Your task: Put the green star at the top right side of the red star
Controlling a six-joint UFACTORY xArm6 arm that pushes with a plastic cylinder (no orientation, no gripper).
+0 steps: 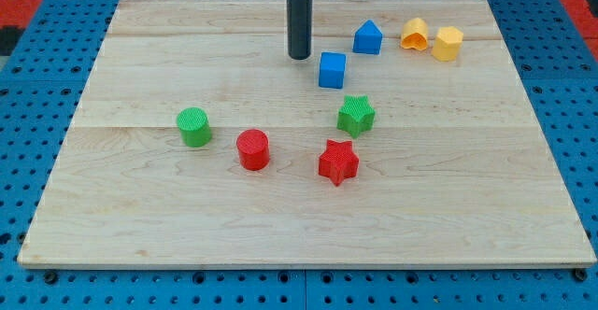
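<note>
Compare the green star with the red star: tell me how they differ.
Colour: the green star is green, the red star is red.
Place: the green star lies nearer the view's top and slightly toward the view's right of the red star, apart from it.
Neighbours: the green star is closer to the blue cube and my tip.
Both are star-shaped, similar-sized, flat on the board.
</note>
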